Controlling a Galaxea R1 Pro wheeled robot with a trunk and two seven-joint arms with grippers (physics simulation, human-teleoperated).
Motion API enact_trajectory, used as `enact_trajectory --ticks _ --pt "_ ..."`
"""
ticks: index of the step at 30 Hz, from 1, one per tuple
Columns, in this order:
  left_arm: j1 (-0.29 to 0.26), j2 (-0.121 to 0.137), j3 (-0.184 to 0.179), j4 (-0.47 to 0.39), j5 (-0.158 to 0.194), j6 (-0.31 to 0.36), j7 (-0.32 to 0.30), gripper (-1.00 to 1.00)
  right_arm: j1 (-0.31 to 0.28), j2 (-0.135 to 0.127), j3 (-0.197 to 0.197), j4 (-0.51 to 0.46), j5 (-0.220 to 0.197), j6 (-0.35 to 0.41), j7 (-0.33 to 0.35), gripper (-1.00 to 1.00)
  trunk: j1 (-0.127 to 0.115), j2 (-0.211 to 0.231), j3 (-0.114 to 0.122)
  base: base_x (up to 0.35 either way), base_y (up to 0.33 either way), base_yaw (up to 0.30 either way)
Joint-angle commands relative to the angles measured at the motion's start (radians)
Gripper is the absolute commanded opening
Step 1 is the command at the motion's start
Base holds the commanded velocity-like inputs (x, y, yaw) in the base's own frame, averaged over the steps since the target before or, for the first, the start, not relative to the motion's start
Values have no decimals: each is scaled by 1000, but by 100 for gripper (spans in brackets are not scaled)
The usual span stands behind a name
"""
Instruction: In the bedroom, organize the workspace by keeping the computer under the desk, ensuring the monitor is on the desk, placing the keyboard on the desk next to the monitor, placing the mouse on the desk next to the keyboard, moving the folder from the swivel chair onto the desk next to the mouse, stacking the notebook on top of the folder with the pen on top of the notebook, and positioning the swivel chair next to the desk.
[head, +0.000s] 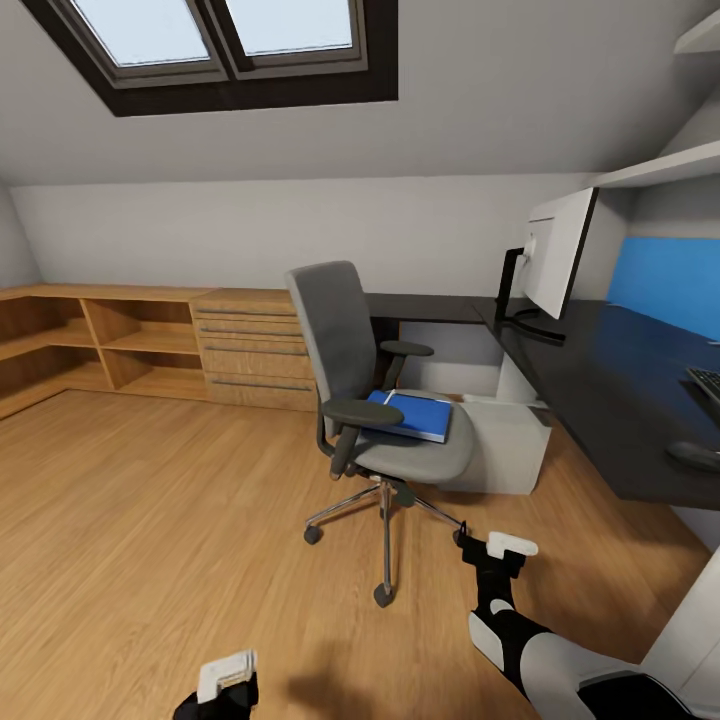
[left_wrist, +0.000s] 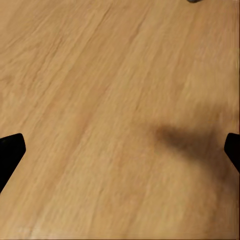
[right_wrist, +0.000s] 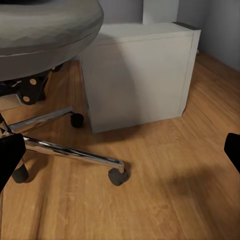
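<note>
Two grippers hung low over the wooden floor (head: 150, 520), both w/ fingers spread wide and nothing between them: the left gripper (left_wrist: 120, 150) showed only dark fingertips (left_wrist: 10, 150) at opposite edges of its wrist view, above bare boards; the right gripper (right_wrist: 120, 155) likewise, facing the chair's base.

Centre of room: swivel chair (head: 345, 350), grey, black armrests, chrome star base (right_wrist: 70, 150) on castors, standing just beside the desk (head: 600, 400) but turned partly away from it. On its seat lay the folder (head: 415, 413), bright blue, flat, w/ one corner near the seat's edge.

Desk: glossy black top, blue back panel (head: 665, 285) behind. The monitor (head: 555, 255) stood upright on the desk's far corner, white back toward the viewer. At the right edge of the head view, the keyboard (head: 705, 383) lay on the desk, partly cut off; near it, toward the desk's front edge, lay the mouse (head: 695, 455), apart from the keyboard.

Under the desk: computer (right_wrist: 140, 75), pale grey case, on the floor just behind the chair's base.

Background: low wooden shelving (head: 130, 340) along the far wall; skylight (head: 220, 45) in the sloped ceiling.
</note>
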Motion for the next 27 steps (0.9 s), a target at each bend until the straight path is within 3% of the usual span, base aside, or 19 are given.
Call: enact_trajectory --ticks 1,5,9,15,19,27 --pt "-3 0 -2 -25 9 30 7 100 -1 0 9 0 -7 -2 -5 100 0 0 -1 0 0 0" --pt "-27 0 -1 -96 11 108 10 100 -1 0 8 0 -8 -2 -6 100 0 0 -1 0 0 0" --pt "-55 -1 2 -100 13 139 9 100 -1 0 8 -1 -52 -1 -7 100 0 0 -1 0 0 0" --pt "-63 1 5 -7 49 141 4 100 -1 -1 10 -3 -114 -5 -4 100 0 0 -1 0 0 0" --pt "-66 2 6 22 86 139 -2 100 -1 1 12 -3 -125 -9 -5 100 0 0 -1 0 0 0" --pt "-67 2 5 28 95 102 -4 100 -1 4 13 -3 -127 -10 -4 100 0 0 -1 0 0 0"
